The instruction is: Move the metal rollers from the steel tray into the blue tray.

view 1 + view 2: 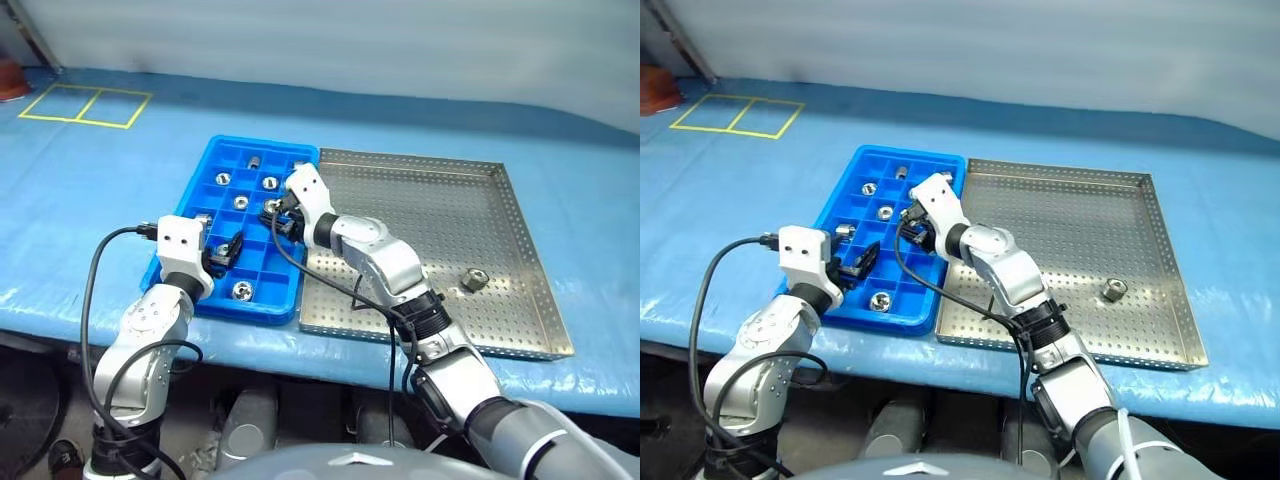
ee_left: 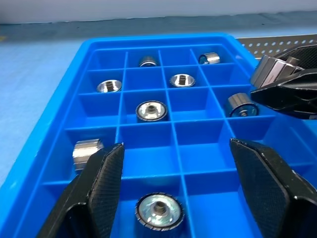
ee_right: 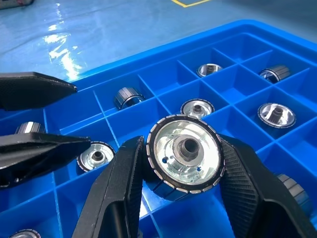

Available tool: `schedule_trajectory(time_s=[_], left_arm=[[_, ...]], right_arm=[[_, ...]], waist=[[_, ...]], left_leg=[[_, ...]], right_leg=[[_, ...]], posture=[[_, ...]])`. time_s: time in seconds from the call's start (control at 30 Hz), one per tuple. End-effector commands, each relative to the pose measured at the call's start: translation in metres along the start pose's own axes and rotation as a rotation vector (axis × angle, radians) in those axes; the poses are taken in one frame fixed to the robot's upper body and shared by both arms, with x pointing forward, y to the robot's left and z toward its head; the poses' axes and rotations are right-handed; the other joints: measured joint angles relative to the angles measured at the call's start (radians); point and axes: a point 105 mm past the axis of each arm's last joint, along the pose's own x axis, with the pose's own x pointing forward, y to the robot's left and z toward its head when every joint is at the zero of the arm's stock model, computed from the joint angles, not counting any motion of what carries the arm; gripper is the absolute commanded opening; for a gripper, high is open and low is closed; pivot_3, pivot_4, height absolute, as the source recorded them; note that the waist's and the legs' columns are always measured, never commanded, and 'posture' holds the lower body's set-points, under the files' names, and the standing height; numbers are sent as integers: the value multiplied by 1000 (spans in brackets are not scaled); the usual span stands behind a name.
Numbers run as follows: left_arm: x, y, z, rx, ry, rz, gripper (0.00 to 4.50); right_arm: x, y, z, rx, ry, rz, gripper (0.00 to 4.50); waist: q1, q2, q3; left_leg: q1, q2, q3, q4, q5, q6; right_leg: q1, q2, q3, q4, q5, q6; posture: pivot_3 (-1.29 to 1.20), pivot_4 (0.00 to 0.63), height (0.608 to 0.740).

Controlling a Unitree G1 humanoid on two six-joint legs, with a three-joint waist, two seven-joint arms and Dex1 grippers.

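Right claw (image 3: 181, 171) is gripping one metal roller (image 3: 184, 152) between both fingers (image 3: 121, 198), bore facing the wrist camera, knurled rim pinched on both sides. It is hanging over the blue tray (image 1: 178, 268), around the middle rows on the right-hand side, near the edge that butts against the steel tray (image 1: 520, 335).

Step in hand, as I read it: the carry is done and placing is starting. The roller is over the compartments but not yet down in one.

The blue tray is already carrying several rollers (image 2: 151, 110), one per cell, spread from the far rows to the near row. One roller (image 1: 474, 280) is sitting alone on the steel tray's perforated floor, near the right rim, so at least one more trip looks needed.

Left claw (image 2: 176, 183) is standing wide open with nothing in it, hovering over the near-left part of the blue tray, a loaded cell (image 2: 158, 210) just below it. Its fingertips are showing close beside the right claw, apart but not by much.

Next move calls for:
- picking an empty cell, several look free near the held roller
- lowering until the roller is inside the cell walls before opening, otherwise it could land on a divider and roll
- keeping clear of the left claw

Both trays are sitting on the blue-covered tabletop (image 1: 400, 120).
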Motion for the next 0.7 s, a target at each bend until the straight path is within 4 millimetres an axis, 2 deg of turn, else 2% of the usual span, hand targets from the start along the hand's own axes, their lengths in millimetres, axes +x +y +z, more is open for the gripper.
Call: schedule_trajectory(time_s=[0.03, 0.27, 0.3, 0.4, 0.57, 0.7], left_arm=[[-8, -11, 2, 10, -11, -22, 3700], [-8, -16, 0, 16, 0, -42, 3700], [-8, -16, -1, 17, 3, -46, 3700], [-6, -20, -2, 20, 10, -67, 3700], [-1, -31, -1, 18, 5, -116, 3700], [6, -49, 6, 6, -24, -196, 3700]], right_arm=[[18, 5, 12, 7, -20, 45, 1825], [26, -5, 6, 33, -6, 31, 1825], [26, -6, 7, 31, -12, 27, 2549], [22, -12, 13, 10, -42, -21, 3484], [4, -22, 21, -21, -94, -87, 3484], [-31, -41, 25, -91, -126, -215, 3484]], waist=[[-2, 0, 0], [17, 0, 0], [19, 0, 0], [24, 0, 0], [26, 0, 0], [32, 0, 0]], left_leg=[[1, 0, 1, 0, 0, 0], [1, 1, -1, -2, 0, 0], [1, 1, -1, -2, 0, 0], [1, 1, 0, -2, 0, 0], [1, 1, 0, -4, 0, 0], [0, 1, 0, -4, 0, 0]], right_leg=[[0, 0, 0, 0, 0, 0], [-1, 2, -1, 2, -1, -2], [-1, 2, -1, 2, -1, -2], [-1, 2, -1, 0, -1, -2], [-2, 2, -1, 1, -1, -2], [-2, 1, -1, -1, -1, -2]], posture=[[407, 150, 740], [405, 150, 740], [394, 150, 740], [393, 150, 740], [363, 150, 740], [344, 150, 740]])
